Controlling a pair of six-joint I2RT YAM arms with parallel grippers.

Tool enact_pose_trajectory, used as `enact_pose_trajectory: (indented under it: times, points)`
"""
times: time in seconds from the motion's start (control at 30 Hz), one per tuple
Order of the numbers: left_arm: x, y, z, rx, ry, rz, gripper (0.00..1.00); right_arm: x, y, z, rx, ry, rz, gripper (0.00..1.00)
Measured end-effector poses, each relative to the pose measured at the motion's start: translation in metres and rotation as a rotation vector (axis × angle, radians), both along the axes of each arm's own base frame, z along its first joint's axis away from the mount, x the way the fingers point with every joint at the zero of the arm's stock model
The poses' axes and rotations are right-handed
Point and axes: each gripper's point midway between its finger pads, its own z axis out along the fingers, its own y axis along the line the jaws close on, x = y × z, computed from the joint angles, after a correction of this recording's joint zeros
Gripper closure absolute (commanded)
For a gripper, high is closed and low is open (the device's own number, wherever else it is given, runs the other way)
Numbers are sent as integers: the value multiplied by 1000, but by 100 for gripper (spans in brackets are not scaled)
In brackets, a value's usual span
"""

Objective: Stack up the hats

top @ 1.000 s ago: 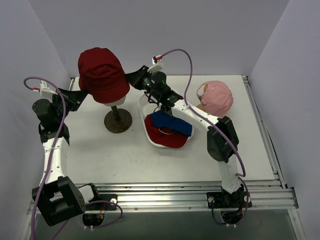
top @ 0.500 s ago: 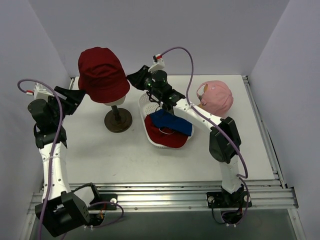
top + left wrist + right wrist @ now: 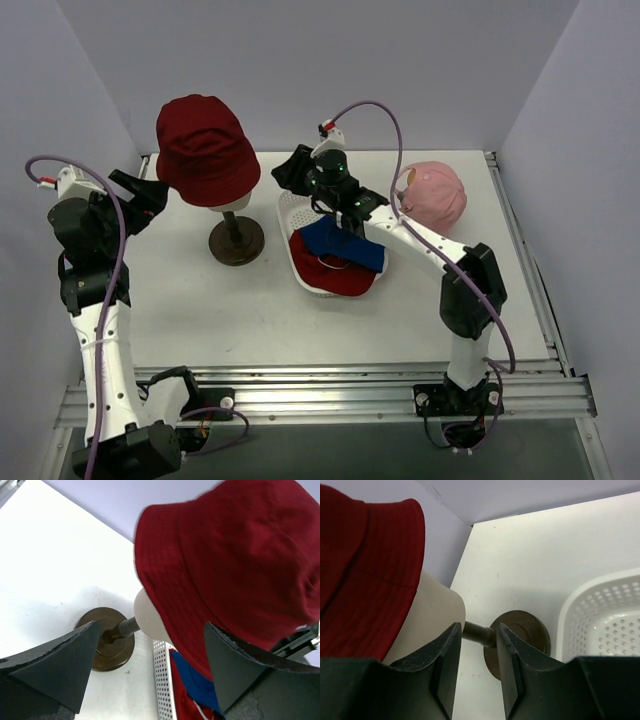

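Note:
A dark red bucket hat [image 3: 200, 148] [image 3: 235, 565] [image 3: 365, 575] sits on the cream mannequin head [image 3: 230, 203]. My left gripper [image 3: 150, 200] [image 3: 150, 630] hangs just left of its brim, open wide and holding nothing. Off the hat's right side, my right gripper [image 3: 281, 172] [image 3: 479, 627] has its jaws a little apart and is also empty. The white basket [image 3: 288, 212] holds a blue hat [image 3: 345, 245] lying on a red cap [image 3: 330, 278]. A pink cap [image 3: 435, 195] rests on the table at the right.
The mannequin head stands on a thin post with a round brown base [image 3: 236, 242] [image 3: 107, 640] [image 3: 522, 640], left of the basket [image 3: 162, 680] [image 3: 605, 620]. Grey walls close in the back and both sides. A metal rail [image 3: 380, 385] runs along the near edge.
Both grippers were shut at the dark red hat's brim a second ago. They have opened, the left wide, and both have drawn back from the hat, which stays on the head.

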Motion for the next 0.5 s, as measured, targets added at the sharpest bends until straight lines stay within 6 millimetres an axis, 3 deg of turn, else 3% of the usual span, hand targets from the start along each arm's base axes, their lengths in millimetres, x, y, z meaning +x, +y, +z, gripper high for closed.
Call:
enact_pose_trajectory:
  times: [0.1, 0.23, 0.37, 0.5]
  points:
    - [-8, -24, 14, 78, -9, -68, 6, -16, -19, 7, -38, -17, -12, 67]
    - [-29, -84, 29, 168, -59, -260, 6, -40, -49, 18, -81, -52, -32, 65]
    - [-57, -128, 25, 197, -90, -410, 6, -66, -76, 18, -124, -79, -62, 63]
    - [-78, -152, 10, 215, -82, -494, 6, -89, -85, 12, -179, -74, -70, 59]
